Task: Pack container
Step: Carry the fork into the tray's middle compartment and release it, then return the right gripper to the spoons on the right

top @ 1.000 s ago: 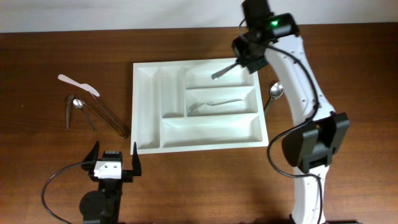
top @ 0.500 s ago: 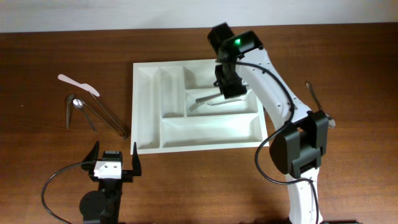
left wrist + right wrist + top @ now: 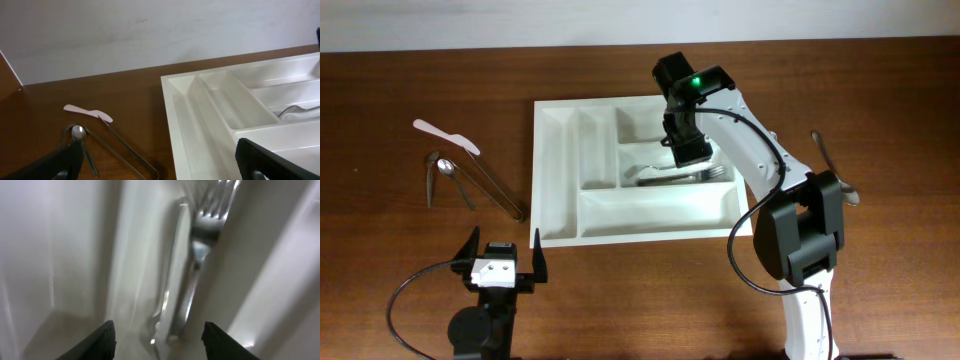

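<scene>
Container (image 3: 555, 180) sits mid-table (image 3: 400, 300), long side running 9 to 3 o'clock. One tray, five compartments: two narrow upright ones on its 9 o'clock side, three long ones stacked on the 3 o'clock side.

Right gripper (image 3: 687, 152) hangs over the middle long compartment, with the arm reaching in from the tray's 3 o'clock side. In the wrist view the fingers (image 3: 102, 340) are spread apart with nothing between them. The cutlery (image 3: 680, 177) lies loose on the compartment floor below. It looks like two metal pieces, at least one a fork with tines showing, but the wrist view is blurred, so the count is unsure. The arm covers the 12 o'clock edge of that compartment in the overhead view.

Left gripper (image 3: 504, 250) is at the tray's 7 o'clock, off the tray, fingers wide apart and empty.

At the tray's 9 o'clock, beside it:
- one white plastic knife (image 3: 445, 137)
- one metal spoon (image 3: 442, 168)
- one pair of long tongs (image 3: 490, 188)

At 3 o'clock there are two metal utensils (image 3: 819, 150), partly hidden by the right arm.
</scene>
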You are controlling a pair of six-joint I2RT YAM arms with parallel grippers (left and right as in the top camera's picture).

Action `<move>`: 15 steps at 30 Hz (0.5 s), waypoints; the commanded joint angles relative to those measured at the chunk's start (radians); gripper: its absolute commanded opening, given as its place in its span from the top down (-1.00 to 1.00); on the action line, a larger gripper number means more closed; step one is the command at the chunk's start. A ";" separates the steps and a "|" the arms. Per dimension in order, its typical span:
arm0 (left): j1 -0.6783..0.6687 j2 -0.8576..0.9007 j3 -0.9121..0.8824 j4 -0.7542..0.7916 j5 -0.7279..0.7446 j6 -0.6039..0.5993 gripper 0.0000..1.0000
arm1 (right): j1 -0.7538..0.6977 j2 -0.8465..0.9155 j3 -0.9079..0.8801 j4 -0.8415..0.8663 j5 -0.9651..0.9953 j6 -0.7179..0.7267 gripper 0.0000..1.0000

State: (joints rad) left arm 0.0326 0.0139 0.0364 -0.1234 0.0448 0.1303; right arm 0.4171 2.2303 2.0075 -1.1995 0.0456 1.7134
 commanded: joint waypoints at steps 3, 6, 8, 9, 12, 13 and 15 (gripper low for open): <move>-0.005 -0.008 -0.006 0.000 -0.007 -0.013 -0.98 | -0.027 0.002 0.003 0.037 0.028 -0.262 -0.16; -0.005 -0.008 -0.006 0.000 -0.008 -0.013 -0.98 | -0.060 -0.003 0.019 0.037 0.056 -0.489 -0.26; -0.005 -0.008 -0.006 0.000 -0.007 -0.013 -0.99 | -0.090 -0.006 0.039 0.030 0.072 -0.687 -0.26; -0.005 -0.008 -0.006 0.000 -0.008 -0.013 -0.98 | -0.107 -0.008 0.048 0.027 0.072 -0.774 -0.26; -0.005 -0.008 -0.006 0.000 -0.007 -0.013 -0.98 | -0.174 -0.018 0.068 -0.001 0.072 -0.964 -0.32; -0.005 -0.008 -0.006 0.000 -0.007 -0.013 -0.99 | -0.200 -0.019 0.072 -0.011 0.072 -1.006 -0.32; -0.005 -0.008 -0.006 0.000 -0.007 -0.013 -0.99 | -0.251 -0.020 0.074 -0.016 0.067 -1.080 -0.32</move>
State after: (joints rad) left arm 0.0326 0.0139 0.0364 -0.1234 0.0448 0.1303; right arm 0.2401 2.2303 2.0537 -1.2045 0.0841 0.8963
